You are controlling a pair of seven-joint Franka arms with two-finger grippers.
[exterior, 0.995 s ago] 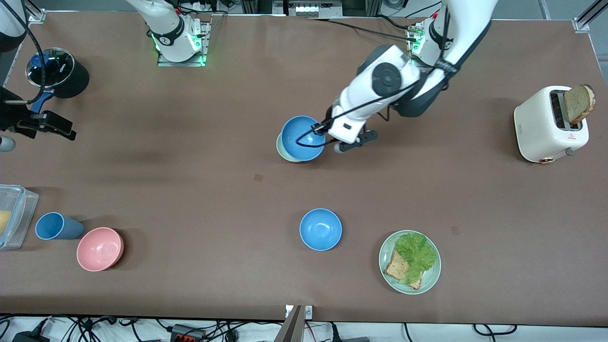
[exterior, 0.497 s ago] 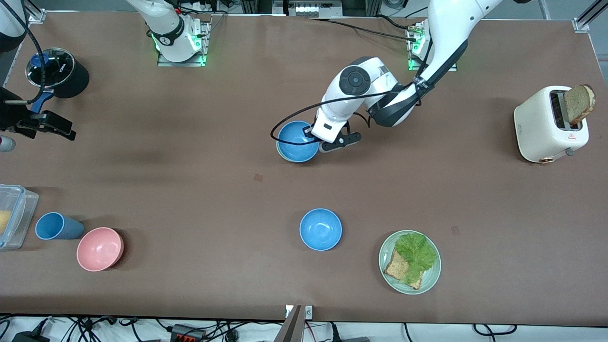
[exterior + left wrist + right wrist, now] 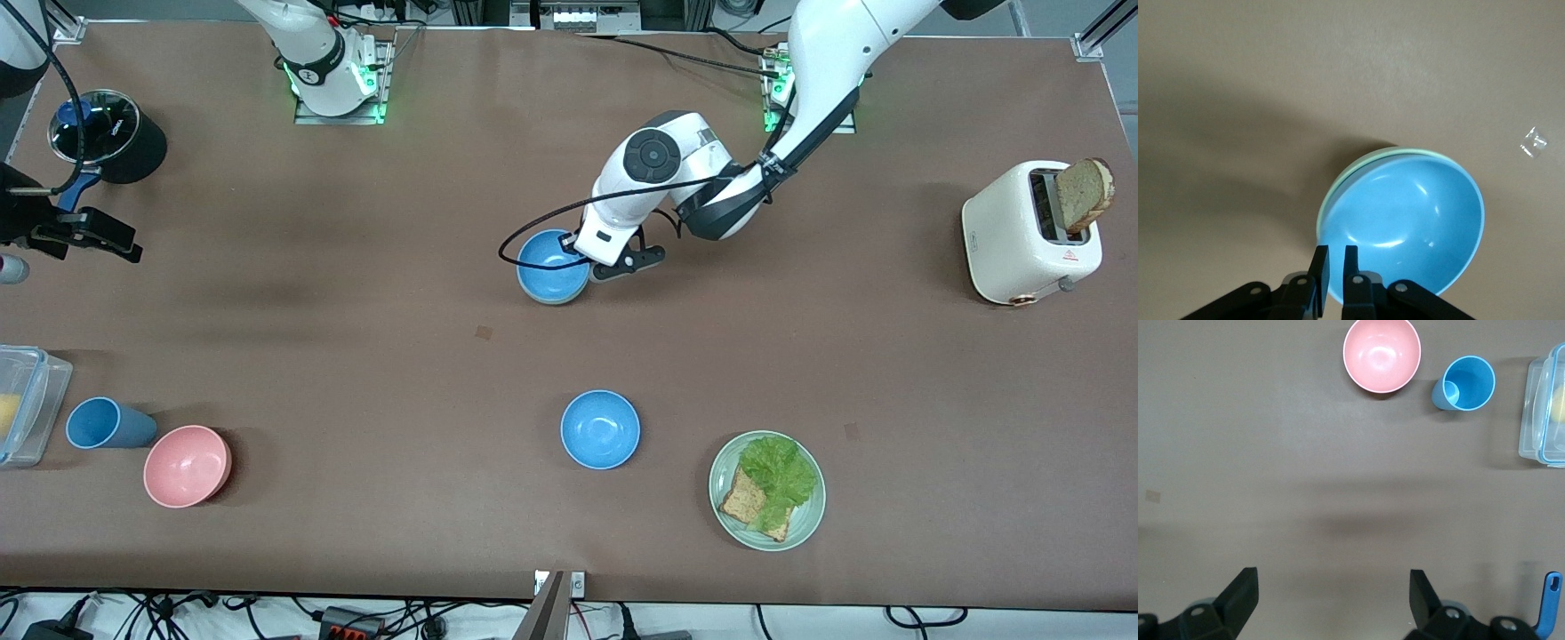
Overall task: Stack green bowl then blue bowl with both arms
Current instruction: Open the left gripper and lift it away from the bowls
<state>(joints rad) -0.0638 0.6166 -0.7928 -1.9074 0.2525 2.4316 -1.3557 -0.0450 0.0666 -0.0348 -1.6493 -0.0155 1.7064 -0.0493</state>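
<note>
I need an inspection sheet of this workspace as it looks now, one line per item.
Surface: brown table, a small mark near its middle.
Job's things: blue bowl nested in the green bowl; second blue bowl nearer the camera.
Clutter: pink bowl, blue cup, clear container, plate of lettuce and bread, toaster with bread, black pot.
Grippers: left gripper at the blue bowl's rim, fingers a narrow gap apart; right gripper open over bare table, waiting.
Cables: black cable loops over the stack.
Surroundings: cables along the table's edges.
</note>
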